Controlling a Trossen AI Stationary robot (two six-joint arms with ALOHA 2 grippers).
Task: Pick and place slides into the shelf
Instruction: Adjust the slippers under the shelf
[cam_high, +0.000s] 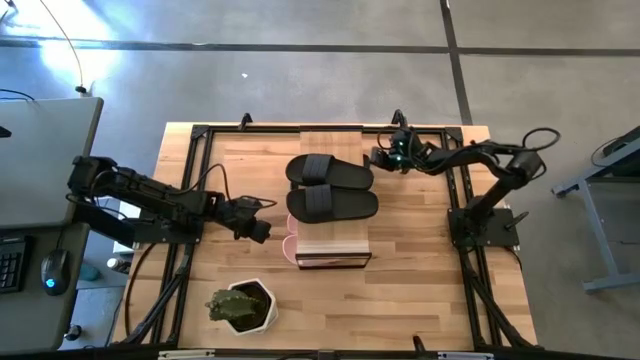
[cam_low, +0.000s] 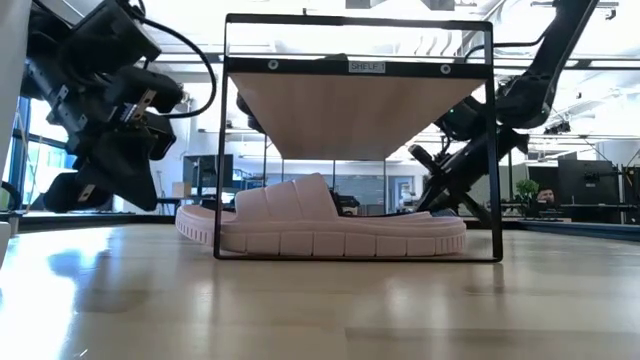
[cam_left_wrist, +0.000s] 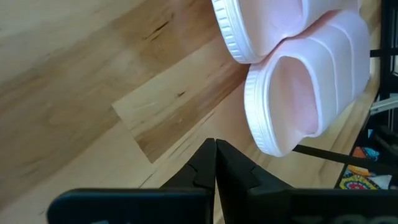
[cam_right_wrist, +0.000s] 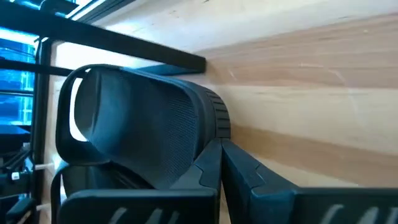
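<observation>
Black slides (cam_high: 331, 186) lie on the shelf (cam_high: 333, 247), pink slides (cam_low: 330, 224) beneath. Left claw (cam_high: 262, 232) and right claw (cam_high: 380, 156) are pinched together, empty; placing looks finished, so pulling back seems next.

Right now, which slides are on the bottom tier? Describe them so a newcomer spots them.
On the butcher-block table stands the small wood-topped, black-framed shelf. Under its plank, on the tabletop, lie the pale pink ribbed-sole slides; the matte black slides sit on top.

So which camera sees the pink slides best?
The low view: a pink slide shows whole, side-on, under the shelf. The left wrist view shows only their ends, the high view just pink edges, and the right wrist view none.
</observation>
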